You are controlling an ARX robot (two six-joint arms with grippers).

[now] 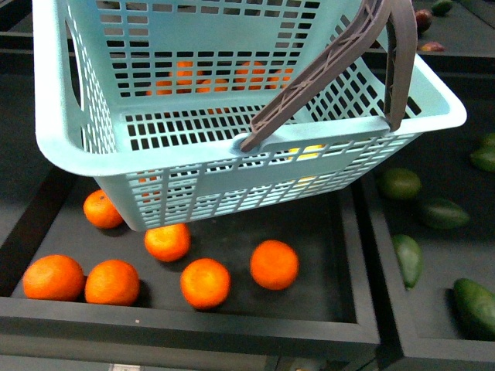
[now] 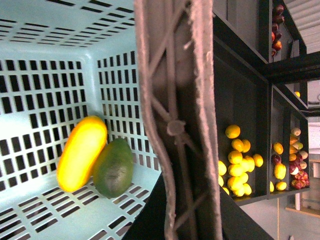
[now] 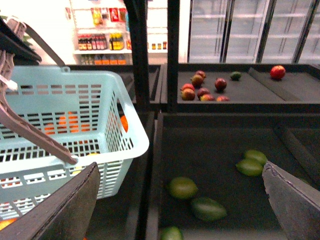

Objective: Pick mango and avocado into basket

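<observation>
The light teal basket (image 1: 232,182) hangs tilted above a bin of oranges, its brown-grey handle (image 1: 325,69) raised to the upper right. My left gripper (image 2: 172,215) is shut on that handle (image 2: 175,100), which fills the middle of the left wrist view. Inside the basket (image 2: 45,90) the yellow-orange mango (image 2: 82,152) and the dark green avocado (image 2: 114,167) lie side by side on the floor, touching. A yellow patch of the mango (image 1: 305,154) shows through the slats. My right gripper (image 3: 175,205) is open and empty above a bin of green fruit, to the right of the basket (image 3: 65,125).
Several oranges (image 1: 205,282) lie in the black bin (image 1: 193,317) under the basket. The bin to the right holds several loose green avocados (image 1: 443,212) (image 3: 182,187). Lemons (image 2: 237,170) and red fruit (image 3: 200,87) fill further shelves. Raised black rims divide the bins.
</observation>
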